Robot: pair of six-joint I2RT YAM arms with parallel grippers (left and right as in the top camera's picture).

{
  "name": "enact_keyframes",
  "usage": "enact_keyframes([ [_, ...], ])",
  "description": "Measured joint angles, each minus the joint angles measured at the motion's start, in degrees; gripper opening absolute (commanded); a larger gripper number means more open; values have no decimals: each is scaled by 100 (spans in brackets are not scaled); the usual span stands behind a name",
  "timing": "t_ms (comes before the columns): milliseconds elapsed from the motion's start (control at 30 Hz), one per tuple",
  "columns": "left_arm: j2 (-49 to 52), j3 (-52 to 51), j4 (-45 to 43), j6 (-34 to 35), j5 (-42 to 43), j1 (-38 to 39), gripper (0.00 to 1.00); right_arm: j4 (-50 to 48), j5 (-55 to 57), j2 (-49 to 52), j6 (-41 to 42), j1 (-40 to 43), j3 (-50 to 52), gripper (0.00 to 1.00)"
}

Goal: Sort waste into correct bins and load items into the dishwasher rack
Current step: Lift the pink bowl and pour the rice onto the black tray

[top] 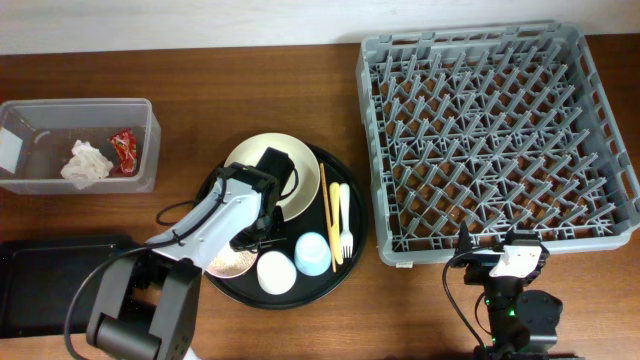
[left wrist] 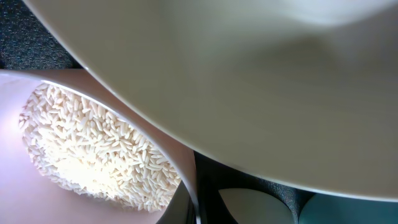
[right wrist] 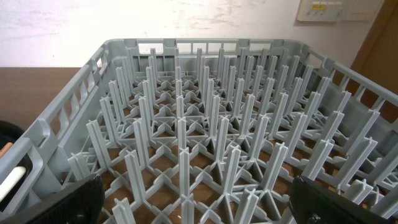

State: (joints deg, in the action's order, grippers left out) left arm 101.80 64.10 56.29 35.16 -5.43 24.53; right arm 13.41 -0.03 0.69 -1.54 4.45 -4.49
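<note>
Left tool (top: 255, 228) pinching rim of pink bowl (left wrist: 12, 93) holding rice grains (left wrist: 93, 155), centre frame, beside cream bowl; right tool (right wrist: 199, 199) spread wide, empty, at lower edge of dishwasher rack (top: 500, 140), right side.

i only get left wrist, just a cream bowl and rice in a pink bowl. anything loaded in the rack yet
Observer: No. The dishwasher rack has only bare pegs in the overhead and right wrist views.
Operator: ok where's the right arm
Observer: The right gripper sits at the rack's near edge, jaws wide open, holding nothing.
Operator: any trash binned
Observer: Yes. The paper wad and the red wrapper lie side by side in the clear tub at the table's left.
</note>
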Motion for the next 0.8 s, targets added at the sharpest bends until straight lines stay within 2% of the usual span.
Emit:
enact_keyframes([
  [100, 2, 70, 111, 0, -15, 0, 1, 0, 0, 0, -2, 0, 0, 98],
  [367, 33, 1604, 1513, -129, -326, -133, 0, 0, -2, 0, 2, 0, 0, 98],
  [500, -4, 1801, 1657, -544, -407, -960, 0, 0, 0, 0, 0, 0, 0, 98],
  [567, -437, 1803, 1659, -723, -426, -1502, 0, 0, 0, 0, 0, 0, 0, 98],
  [700, -1945, 1843, 1827, -1355, -452, -2754, 0, 0, -2, 0, 0, 0, 0, 98],
  [733, -2068, 1843, 1878, -1394, -450, -3018, 0, 0, -2, 0, -2, 0, 0, 98],
  [800, -2177, 1843, 2114, -1797, -306, -4079, 0, 0, -2, 0, 2, 0, 0, 98],
])
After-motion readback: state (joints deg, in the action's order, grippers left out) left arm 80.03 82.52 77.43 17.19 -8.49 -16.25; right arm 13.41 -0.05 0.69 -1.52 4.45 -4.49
